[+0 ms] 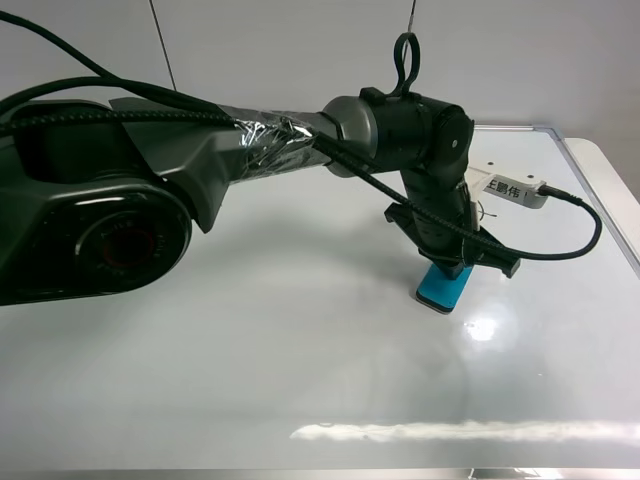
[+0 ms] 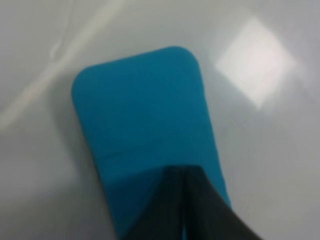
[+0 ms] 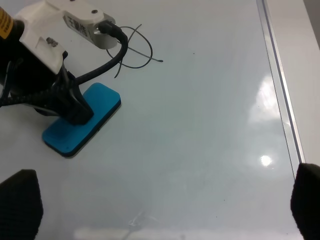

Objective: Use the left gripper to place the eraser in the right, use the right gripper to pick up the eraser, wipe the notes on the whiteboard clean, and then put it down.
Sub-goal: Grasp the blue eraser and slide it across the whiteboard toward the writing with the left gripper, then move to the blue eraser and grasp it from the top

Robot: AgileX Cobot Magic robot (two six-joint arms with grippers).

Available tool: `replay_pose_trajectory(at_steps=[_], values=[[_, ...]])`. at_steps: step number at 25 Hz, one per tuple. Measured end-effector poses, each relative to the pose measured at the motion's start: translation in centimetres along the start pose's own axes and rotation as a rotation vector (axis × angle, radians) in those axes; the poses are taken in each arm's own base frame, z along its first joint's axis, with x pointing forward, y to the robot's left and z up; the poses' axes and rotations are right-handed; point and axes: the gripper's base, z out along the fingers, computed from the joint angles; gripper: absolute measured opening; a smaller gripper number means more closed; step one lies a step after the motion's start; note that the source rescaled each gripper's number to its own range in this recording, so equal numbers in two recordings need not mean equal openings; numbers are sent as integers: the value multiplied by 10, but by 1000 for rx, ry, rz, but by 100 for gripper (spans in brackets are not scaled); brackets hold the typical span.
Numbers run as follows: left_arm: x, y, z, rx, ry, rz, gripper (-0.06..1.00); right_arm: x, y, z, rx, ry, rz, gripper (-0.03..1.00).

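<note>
Eraser [image 1: 443, 287] lies on whiteboard [image 1: 300, 330] under closed left claw [image 2: 186, 172]; right claw [image 3: 162, 202] gapes empty; notes [image 3: 131, 47] at 1 o'clock unwiped.

Wall [image 1: 250, 50]: plain pale grey, unmarked, filling the upper part of the exterior high view. Two thin dark lines run down it: the left cord [image 1: 163, 45] slants slightly at upper left of centre, and the right cord [image 1: 412, 15] is vertical at top, right of centre. Table [image 1: 612, 175]: cream top with a rounded corner, at the right edge. Light: a bright glare patch [image 1: 483, 328] lies lower right of centre. A long pale streak [image 1: 450, 432] runs along the bottom.
</note>
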Motion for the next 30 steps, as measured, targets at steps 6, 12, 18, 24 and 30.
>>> replay_pose_trajectory(at_steps=[6, 12, 18, 24, 30], values=[[-7, -3, -15, -26, 92, 36, 0, 0, 0, 0, 0, 0, 0, 100], [-38, -15, -70, -29, -30, 54, 6, 0, 0, 0, 0, 0, 0, 100], [-53, -21, -106, -43, -145, 68, 65, 0, 0, 0, 0, 0, 0, 100], [-53, -21, -108, -46, -144, 73, 98, 0, 0, 0, 0, 0, 0, 100], [-54, -22, -116, -33, -150, 90, 100, 0, 0, 0, 0, 0, 0, 100]])
